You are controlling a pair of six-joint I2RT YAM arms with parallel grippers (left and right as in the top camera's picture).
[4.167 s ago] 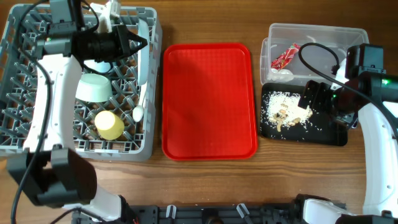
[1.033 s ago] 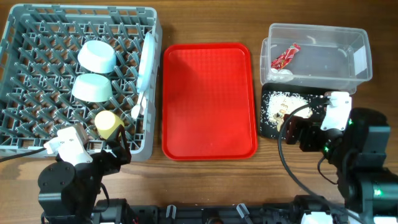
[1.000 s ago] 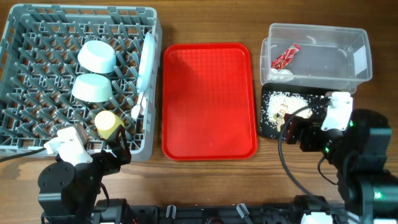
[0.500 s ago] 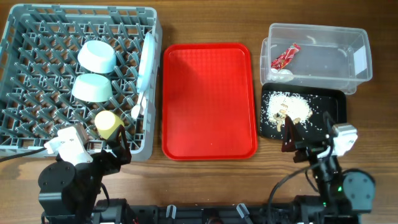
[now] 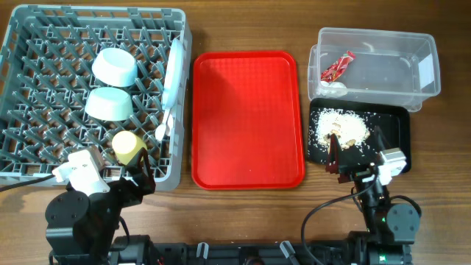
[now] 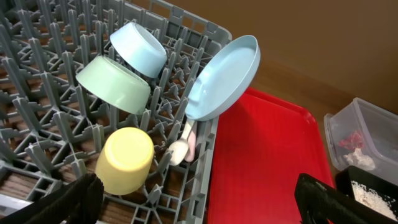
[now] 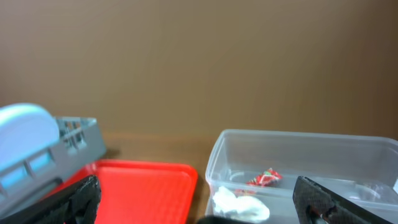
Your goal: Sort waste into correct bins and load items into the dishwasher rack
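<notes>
The grey dishwasher rack holds a pale-blue bowl, a light-green bowl, a yellow cup, an upright blue plate and a white spoon. The clear bin contains the red wrapper and white scrap. Rice-like leftovers lie in the black bin. My left gripper hangs open and holds nothing near the rack's front right corner. My right gripper is open with nothing in it, raised at the black bin's front edge.
A bare red serving tray lies between the rack and the bins. Both arm bases sit at the table's front edge, left and right. Wood tabletop surrounds everything.
The right arm has turned its gripper but stayed near the black bin. The left arm has moved toward the front edge. The left gripper has opened and the right stays open.
</notes>
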